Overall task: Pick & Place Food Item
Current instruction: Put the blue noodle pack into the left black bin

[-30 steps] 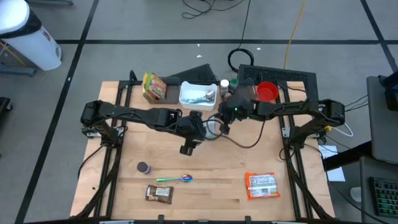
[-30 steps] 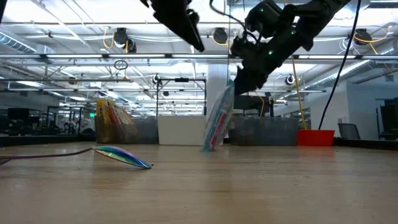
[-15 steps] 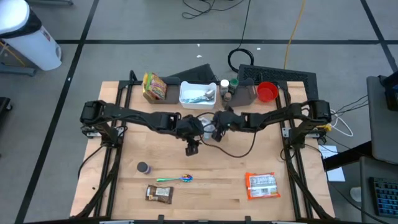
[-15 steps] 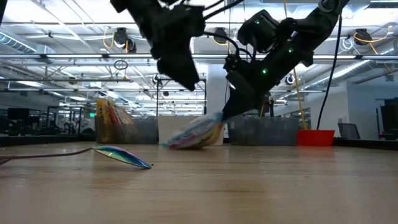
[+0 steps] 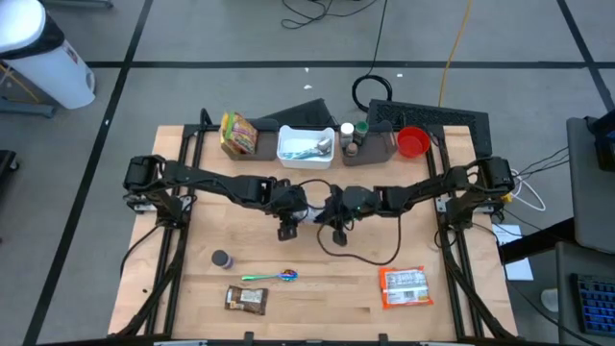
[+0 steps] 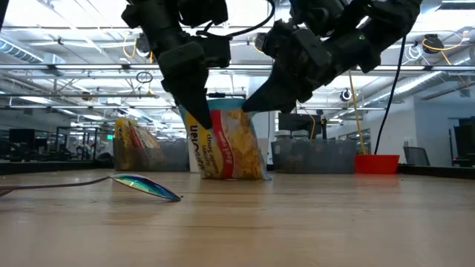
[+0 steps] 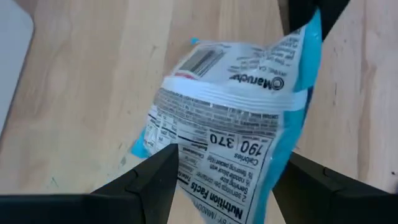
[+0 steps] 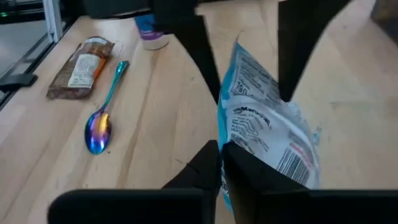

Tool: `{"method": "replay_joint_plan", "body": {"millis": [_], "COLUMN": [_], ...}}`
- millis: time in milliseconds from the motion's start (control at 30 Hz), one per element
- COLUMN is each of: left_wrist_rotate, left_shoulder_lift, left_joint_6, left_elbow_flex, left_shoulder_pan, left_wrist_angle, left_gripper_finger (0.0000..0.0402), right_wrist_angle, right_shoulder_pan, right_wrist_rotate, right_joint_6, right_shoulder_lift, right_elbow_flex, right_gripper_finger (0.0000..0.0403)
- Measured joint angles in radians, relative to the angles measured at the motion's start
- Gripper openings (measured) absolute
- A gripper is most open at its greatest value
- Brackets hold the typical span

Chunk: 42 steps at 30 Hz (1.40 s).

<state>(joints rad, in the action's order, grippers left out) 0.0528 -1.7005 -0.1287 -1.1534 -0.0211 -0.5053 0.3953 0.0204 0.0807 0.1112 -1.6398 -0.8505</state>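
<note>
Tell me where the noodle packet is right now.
The noodle packet is at mid-table, pinched at one edge by the shut right gripper, with the left gripper's open fingers on either side of it; in the low view its lower edge is at the tabletop.

Mid-bench is crowded for you: both grippers meet over the noodle packet (image 6: 226, 144), the left gripper (image 5: 287, 231) spread wide around it, the right gripper (image 5: 338, 231) pinched tight on its edge, with a black cable (image 5: 360, 252) looped just in front. Along the far edge the snack bag (image 5: 237, 133), white tray (image 5: 306, 146), bottles (image 5: 348, 135) and red cup (image 5: 412, 142) block you. Bare wood lies between the small cup (image 5: 222, 259), spoon (image 5: 270, 277), bar (image 5: 245, 300) and orange packet (image 5: 403, 286) near the front edge.
</note>
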Motion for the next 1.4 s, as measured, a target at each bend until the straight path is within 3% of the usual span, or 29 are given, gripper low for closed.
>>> {"method": "replay_joint_plan", "body": {"millis": [233, 333, 700, 1000, 1200, 1400], "left_wrist_rotate": [0.009, 0.077, 0.105, 0.117, 0.258, 0.405], "left_shoulder_lift": [0.008, 0.008, 0.008, 0.031, 0.079, 0.083], "left_joint_6": [0.054, 0.084, 0.125, 0.126, 0.077, 0.042], "left_elbow_flex": [0.0, 0.0, 0.0, 0.0, -0.002, -0.063], "left_shoulder_pan": [-0.04, -0.06, -0.077, -0.08, -0.14, -0.253], "left_wrist_angle": [-0.009, 0.01, 0.074, 0.05, 0.007, 0.015], "left_gripper_finger": [0.0243, 0.0243, 0.0243, 0.0243, 0.0243, 0.0243], "right_wrist_angle": [0.028, 0.036, 0.058, -0.081, -0.19, -0.218], "right_shoulder_pan": [-0.028, -0.039, -0.047, -0.04, -0.031, -0.015], "right_wrist_rotate": [-0.005, -0.005, -0.005, -0.006, -0.016, -0.106], "right_joint_6": [0.013, 0.014, -0.004, -0.17, -0.247, -0.304], "right_shoulder_lift": [0.0, 0.0, 0.0, 0.0, 0.0, 0.05], "right_elbow_flex": [0.0, 0.0, 0.0, 0.0, 0.0, -0.001], "right_gripper_finger": [0.0049, 0.0053, 0.0007, 0.0069, 0.0123, 0.0165]}}
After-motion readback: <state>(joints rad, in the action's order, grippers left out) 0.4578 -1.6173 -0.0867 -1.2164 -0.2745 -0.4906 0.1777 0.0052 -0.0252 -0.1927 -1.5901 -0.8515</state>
